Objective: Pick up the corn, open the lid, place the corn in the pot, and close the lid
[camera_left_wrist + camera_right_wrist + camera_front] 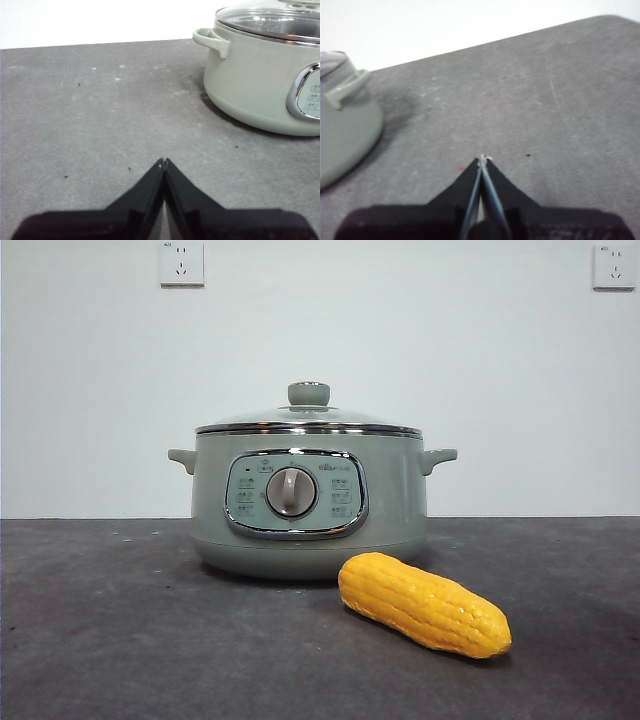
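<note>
Dark grey table (100,640), loads of bare room around both claws. Left claw (164,161) and right claw (483,158) pinched closed, holding nothing, pot (310,495) off to the side of each, lid (308,420) on. Corn (424,604) only shows from the front, by the pot.

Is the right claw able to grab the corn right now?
Probably yes. The corn lies bare on the table in front of the pot, nothing covering it. The right claw is shut and not near it yet, so it must open first.

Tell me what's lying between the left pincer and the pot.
Nothing but bare dark tabletop. In the left wrist view the left pincer, jaws shut, sits apart from the pot, with only specks on the surface between them.
</note>
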